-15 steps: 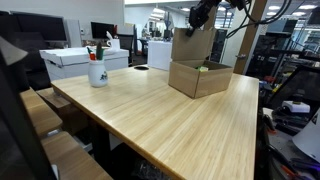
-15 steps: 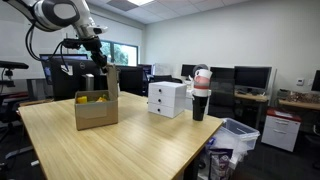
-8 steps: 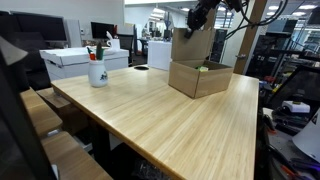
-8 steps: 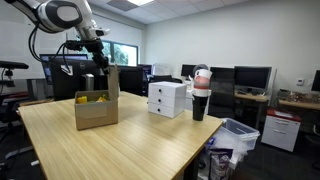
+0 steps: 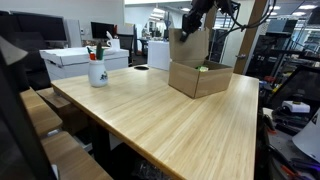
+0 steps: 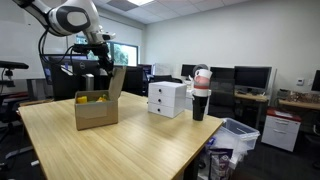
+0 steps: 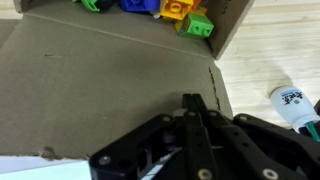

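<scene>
Fingers (image 7: 190,118) were seen shut tight in the wrist view, with nothing caught between them. Their tips were set against the broad brown face of a cardboard flap (image 7: 100,80), though it could not be told whether they truly touched it or hung just off it. The flap belonged to an open box (image 5: 199,77) that was stood on the wooden table (image 5: 150,115), toward its far end in an exterior view. In both exterior views the flap (image 6: 116,82) was raised above the rim of the box (image 6: 96,112) and leaned outward, away from the opening, with the arm brought down beside its upper edge. Coloured blocks (image 7: 165,8) in yellow, green and blue were shown lying inside the box, just past the flap's fold.

As far as could be judged, the work on the flap was only partly done. The flap was neither laid flat outside the box nor folded over the opening, and the box was uncovered with the blocks in plain sight. No block was held or touched.

Elsewhere on the table, well apart from the box, a white mug (image 5: 97,70) with pens, a white drawer unit (image 6: 167,98) and a stack of cups (image 6: 201,92) were placed. A small white container (image 7: 295,105) was glimpsed beside the box in the wrist view.
</scene>
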{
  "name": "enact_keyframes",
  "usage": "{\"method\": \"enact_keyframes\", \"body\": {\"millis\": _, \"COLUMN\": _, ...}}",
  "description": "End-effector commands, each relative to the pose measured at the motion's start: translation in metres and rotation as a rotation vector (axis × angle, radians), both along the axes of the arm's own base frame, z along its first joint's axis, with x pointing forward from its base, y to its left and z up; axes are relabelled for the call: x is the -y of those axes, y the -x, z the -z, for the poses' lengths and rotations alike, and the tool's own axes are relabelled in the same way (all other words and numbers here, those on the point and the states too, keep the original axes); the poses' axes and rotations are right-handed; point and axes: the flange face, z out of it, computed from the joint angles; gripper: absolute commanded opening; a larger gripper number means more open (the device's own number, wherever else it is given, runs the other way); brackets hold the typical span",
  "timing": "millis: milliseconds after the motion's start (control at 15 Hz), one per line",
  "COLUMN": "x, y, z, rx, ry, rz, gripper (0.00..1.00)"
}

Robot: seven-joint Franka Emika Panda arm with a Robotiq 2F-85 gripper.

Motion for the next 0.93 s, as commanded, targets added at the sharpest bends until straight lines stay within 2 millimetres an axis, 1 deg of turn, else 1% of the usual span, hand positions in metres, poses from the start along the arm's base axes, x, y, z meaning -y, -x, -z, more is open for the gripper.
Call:
{"method": "enact_keyframes", "body": {"millis": 0, "x": 0.005, "y": -0.016, "z": 0.005, "rx": -0.013, "ry": -0.003, "rz": -0.024, "gripper": 0.04}}
{"method": "enact_keyframes", "body": {"millis": 400, "x": 0.009, "y": -0.030, "z": 0.015, "rx": -0.032, "ry": -0.012, "rz": -0.019, "gripper": 0.04}}
{"method": "enact_keyframes", "body": {"millis": 800, "x": 0.012, "y": -0.034, "z": 0.036, "rx": -0.069, "ry": -0.029, "rz": -0.017, "gripper": 0.04}}
{"method": "enact_keyframes", "body": {"millis": 867, "x": 0.012, "y": -0.034, "z": 0.041, "rx": -0.082, "ry": -0.033, "rz": -0.014, "gripper": 0.04}}
